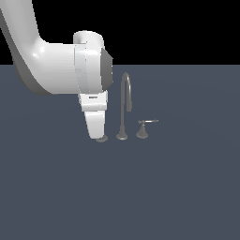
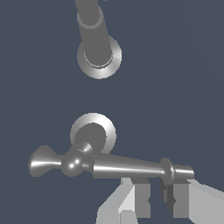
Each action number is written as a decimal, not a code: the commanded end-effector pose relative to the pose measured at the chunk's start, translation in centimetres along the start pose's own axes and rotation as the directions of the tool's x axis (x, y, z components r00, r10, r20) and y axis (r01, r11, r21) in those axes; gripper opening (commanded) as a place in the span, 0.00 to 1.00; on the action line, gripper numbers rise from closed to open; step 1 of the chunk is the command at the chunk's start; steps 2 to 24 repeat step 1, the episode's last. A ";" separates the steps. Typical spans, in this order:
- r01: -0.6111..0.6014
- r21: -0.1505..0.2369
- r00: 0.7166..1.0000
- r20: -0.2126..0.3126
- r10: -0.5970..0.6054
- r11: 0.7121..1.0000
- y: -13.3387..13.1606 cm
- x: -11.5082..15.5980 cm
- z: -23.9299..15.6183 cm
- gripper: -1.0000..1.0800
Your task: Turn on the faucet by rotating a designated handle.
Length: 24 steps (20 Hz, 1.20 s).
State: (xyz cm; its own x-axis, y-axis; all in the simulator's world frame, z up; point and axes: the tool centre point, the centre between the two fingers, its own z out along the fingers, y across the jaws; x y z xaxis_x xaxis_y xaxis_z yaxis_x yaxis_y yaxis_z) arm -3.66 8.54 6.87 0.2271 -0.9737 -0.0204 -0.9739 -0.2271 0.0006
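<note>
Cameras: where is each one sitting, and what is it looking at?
Exterior view: it sits off the arm, level with the scene, facing the faucet across the dark floor; the big white arm and its hand fill the exterior view's left and hide the handle there.
Wrist view: it rides on the wrist, looking down at the handle from close up, with the spout's round base beyond; only the hand's fingertips show.
Shared: both show the faucet's spout and the hand.

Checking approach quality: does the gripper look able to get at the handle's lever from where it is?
Probably yes. In the wrist view the gripper sits right at the handle lever's outer end, both fingers on the same side, nothing between; actual contact is unclear.
</note>
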 end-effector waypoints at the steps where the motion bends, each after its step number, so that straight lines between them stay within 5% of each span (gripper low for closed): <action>1: -0.083 0.002 0.996 -0.020 0.083 0.997 0.2 5.7 0.3 0.00; 24: -0.083 0.002 0.996 -0.020 0.083 0.997 0.2 5.7 0.3 0.00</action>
